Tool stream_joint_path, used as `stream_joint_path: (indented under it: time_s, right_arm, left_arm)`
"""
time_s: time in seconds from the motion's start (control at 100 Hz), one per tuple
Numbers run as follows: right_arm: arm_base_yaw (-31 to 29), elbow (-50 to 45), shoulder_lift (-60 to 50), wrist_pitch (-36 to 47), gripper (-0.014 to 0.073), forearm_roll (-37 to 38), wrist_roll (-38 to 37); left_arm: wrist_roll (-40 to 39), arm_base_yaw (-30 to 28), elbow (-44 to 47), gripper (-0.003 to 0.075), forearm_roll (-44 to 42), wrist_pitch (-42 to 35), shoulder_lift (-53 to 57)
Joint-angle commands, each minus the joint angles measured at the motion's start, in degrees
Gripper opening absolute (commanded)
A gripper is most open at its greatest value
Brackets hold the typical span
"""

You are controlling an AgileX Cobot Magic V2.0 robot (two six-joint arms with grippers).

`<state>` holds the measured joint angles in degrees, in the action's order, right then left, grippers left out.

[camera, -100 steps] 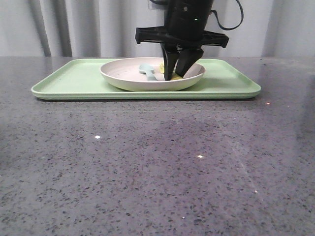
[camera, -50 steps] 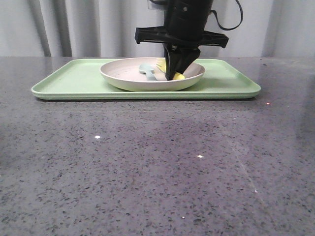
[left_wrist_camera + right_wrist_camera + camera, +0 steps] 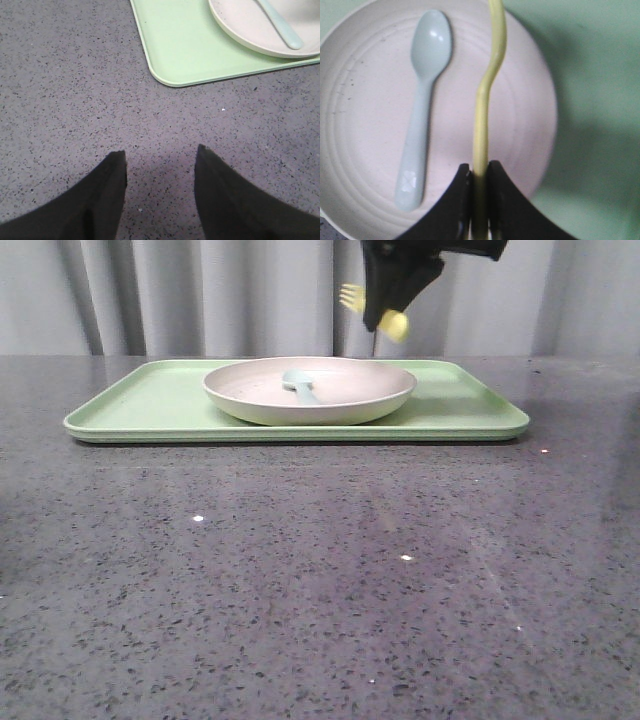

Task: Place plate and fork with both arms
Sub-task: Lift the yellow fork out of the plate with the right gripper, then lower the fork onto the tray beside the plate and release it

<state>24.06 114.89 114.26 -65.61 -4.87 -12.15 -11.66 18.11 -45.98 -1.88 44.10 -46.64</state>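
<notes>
The right end effector [image 3: 385, 312] hangs in the air above the right-hand part of the shallow round off-white plate [image 3: 310, 390], its black fingers pressed together on the small bright yellow plastic fork [image 3: 372, 308]. From the front the fork is carried well clear of the plate, tines toward nine o'clock and the rounded handle end poking out at about four o'clock of the fingers. In the right wrist view its long axis runs straight out from the pinch, nearly parallel to the pale blue-grey plastic spoon [image 3: 422, 107] lying in the plate.

The plate sits on the flat light green rectangular tray [image 3: 150, 400] at the far side of the grey speckled worktop [image 3: 300, 570]. The left end effector [image 3: 160, 187] hovers spread and empty over bare worktop, with the tray's corner and the plate off at about one o'clock. The right arm looks the nearer one for the plate.
</notes>
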Motion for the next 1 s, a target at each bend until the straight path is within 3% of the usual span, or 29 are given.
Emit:
stream_joint_path:
  time_s: [0.0, 0.35, 0.68, 0.99]
  right_arm:
    - [-3.04, 1.63, -5.05, -0.20, -0.0014, 0.83, 0.75]
    - [-11.23, 1.52, -6.91, -6.70, -0.0014, 0.83, 3.75]
    - [-11.23, 1.44, -4.35, -6.73, -0.0014, 0.72, 4.13]
    - [-11.06, 1.44, 0.87, -6.04, -0.0014, -5.31, 4.13]
  left_arm:
    - [-0.73, -0.08, -1.42, 0.0312, -0.21, -3.23, 0.45]
    - [-0.73, -0.08, -1.42, 0.0312, -0.21, -3.63, 0.45]
    - [-0.73, -0.08, -1.42, 0.0312, -0.21, -3.63, 0.45]
    - [-0.73, -0.08, -1.42, 0.0312, -0.21, -3.63, 0.45]
